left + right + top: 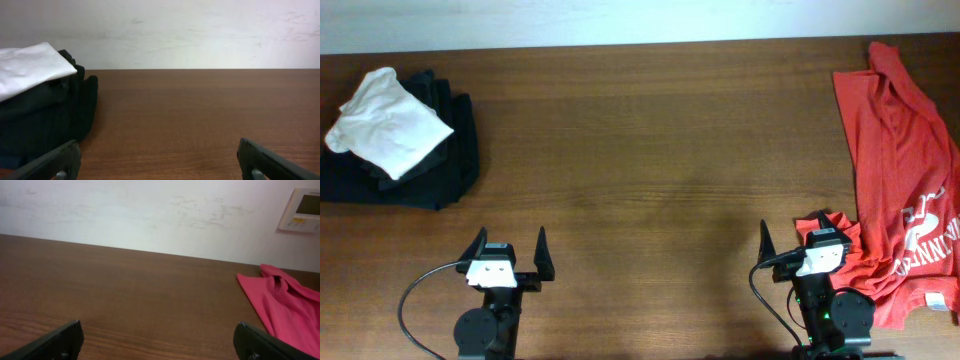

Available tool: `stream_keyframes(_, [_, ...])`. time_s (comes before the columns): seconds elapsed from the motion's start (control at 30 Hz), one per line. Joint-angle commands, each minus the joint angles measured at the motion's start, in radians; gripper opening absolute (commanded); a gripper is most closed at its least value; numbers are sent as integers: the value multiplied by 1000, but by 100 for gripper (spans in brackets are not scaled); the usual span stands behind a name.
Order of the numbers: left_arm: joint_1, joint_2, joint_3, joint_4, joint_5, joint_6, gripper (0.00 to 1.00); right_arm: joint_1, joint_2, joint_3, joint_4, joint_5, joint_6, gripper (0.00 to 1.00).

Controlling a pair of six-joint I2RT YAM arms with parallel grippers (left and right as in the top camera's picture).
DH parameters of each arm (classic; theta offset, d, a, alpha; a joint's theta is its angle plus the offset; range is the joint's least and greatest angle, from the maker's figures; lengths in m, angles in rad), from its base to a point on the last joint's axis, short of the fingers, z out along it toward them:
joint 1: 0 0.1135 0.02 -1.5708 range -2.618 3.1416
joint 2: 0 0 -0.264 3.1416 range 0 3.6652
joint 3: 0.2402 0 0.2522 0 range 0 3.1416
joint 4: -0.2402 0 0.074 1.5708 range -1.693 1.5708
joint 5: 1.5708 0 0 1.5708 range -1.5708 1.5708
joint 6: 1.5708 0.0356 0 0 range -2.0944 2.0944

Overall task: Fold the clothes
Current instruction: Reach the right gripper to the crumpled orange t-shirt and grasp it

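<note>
Hovering low with left claw and right claw both spread wide, gripping nothing. Aiming for the T-shirt bunched at the table's right edge, beside the right claw: pinching one hem, dragging centreward, spreading flat.

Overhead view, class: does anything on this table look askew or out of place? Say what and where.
The orange-red T-shirt lies rumpled and skewed at the right end of the table, its lower part bunched against the right arm. At far left, a white cloth sits crooked on a pile of black garments.
</note>
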Motion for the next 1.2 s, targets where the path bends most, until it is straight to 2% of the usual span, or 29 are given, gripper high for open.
stream_keyframes(0.0, [-5, 0, -5, -2, -3, 13, 99, 6, -6, -5, -7, 6, -7, 99])
stream_keyframes(0.67, [-5, 0, -5, -2, -3, 12, 99, 6, -6, -5, -3, 5, -5, 99])
stream_keyframes(0.83, [-5, 0, 1, -2, -3, 12, 99, 5, -6, 0, -5, 25, 48, 99])
stream_keyframes(0.97, [-5, 0, 17, -5, -3, 12, 99, 5, -5, 27, -12, 35, 52, 99])
stream_keyframes(1.17, [-5, 14, 88, -96, -3, 13, 99, 4, 38, 130, -104, 62, 103, 99])
